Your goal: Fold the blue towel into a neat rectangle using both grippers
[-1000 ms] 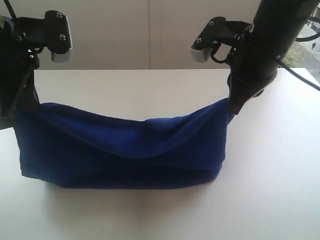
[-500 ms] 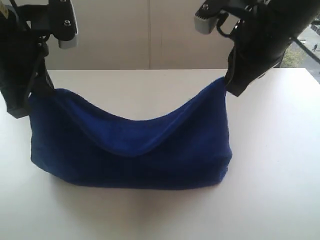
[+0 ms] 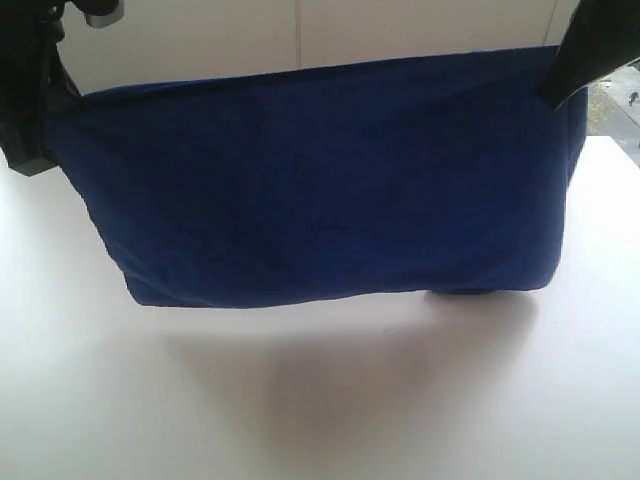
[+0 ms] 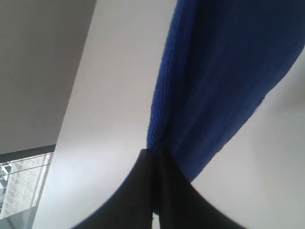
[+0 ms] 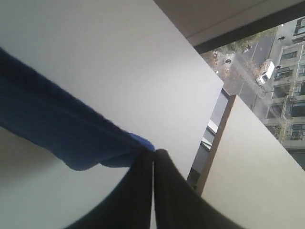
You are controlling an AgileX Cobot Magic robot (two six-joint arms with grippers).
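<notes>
The blue towel (image 3: 320,180) hangs stretched wide between both arms in the exterior view, its top edge taut and its bottom edge just above the white table (image 3: 330,400). My left gripper (image 3: 38,120) holds the towel's upper left corner; up close its jaws (image 4: 155,155) are pinched shut on the blue towel (image 4: 224,67). My right gripper (image 3: 560,85) holds the upper right corner, and its jaws (image 5: 153,153) are shut on the blue towel (image 5: 62,129) too. Both arms are mostly cut off at the frame's top corners.
A pale wall (image 3: 300,30) stands behind the table. A window with street and buildings (image 5: 271,71) lies off to the right side. The towel casts a shadow (image 3: 330,370) on the table's front part.
Both grippers have risen and spread apart, lifting the towel. Its sagging top edge is now pulled straight and the cloth hangs flat as a wide sheet.
</notes>
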